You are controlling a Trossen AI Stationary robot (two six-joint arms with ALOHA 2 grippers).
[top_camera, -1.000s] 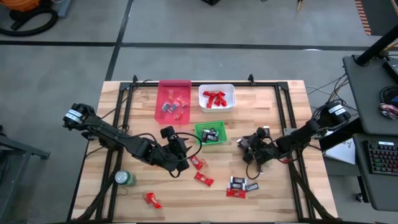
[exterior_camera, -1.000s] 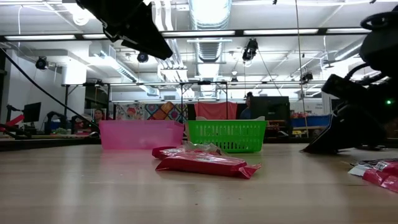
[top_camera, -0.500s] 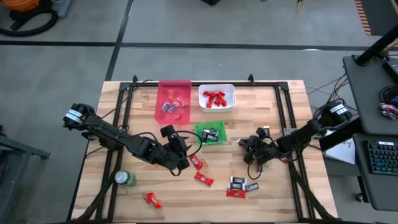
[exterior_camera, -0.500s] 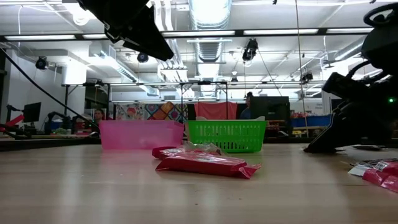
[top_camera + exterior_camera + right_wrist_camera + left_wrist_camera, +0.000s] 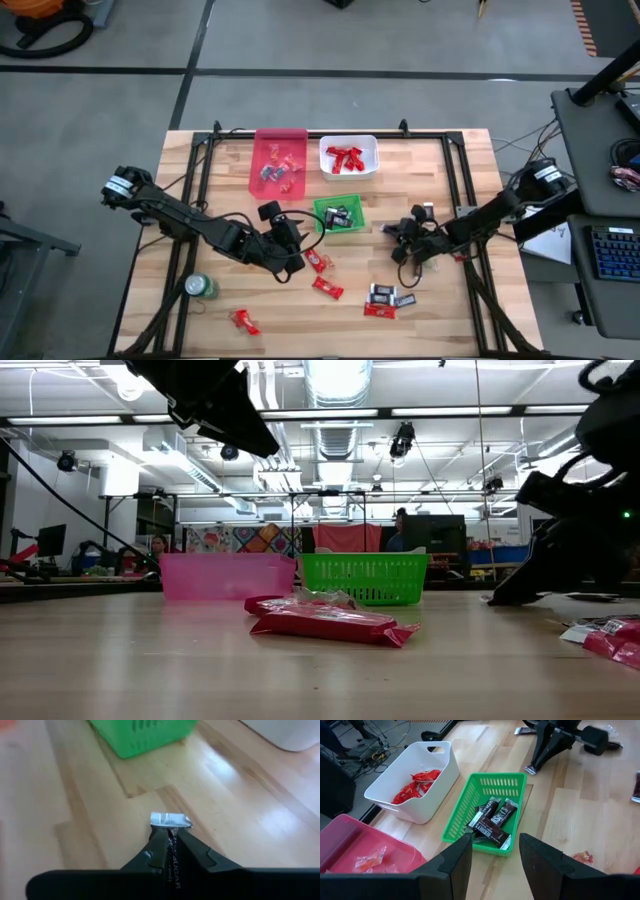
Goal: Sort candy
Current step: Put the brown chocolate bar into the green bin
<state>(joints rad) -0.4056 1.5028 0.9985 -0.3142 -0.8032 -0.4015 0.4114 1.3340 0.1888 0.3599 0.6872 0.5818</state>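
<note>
Silver-ended dark candy (image 5: 171, 821) pinched between clenched right jaws by one edge, probably thinly; could slip free mid-carry.

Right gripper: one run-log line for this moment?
right gripper: shut on dark candy | above table, beside green bin | left gripper: open, empty

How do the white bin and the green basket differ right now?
The white bin has solid walls and holds red-wrapped candies; the green basket has slotted mesh walls and holds dark-wrapped bars. In the high view the white bin sits nearer the table's far edge. Both are open-topped, upright and rectangular.
</note>
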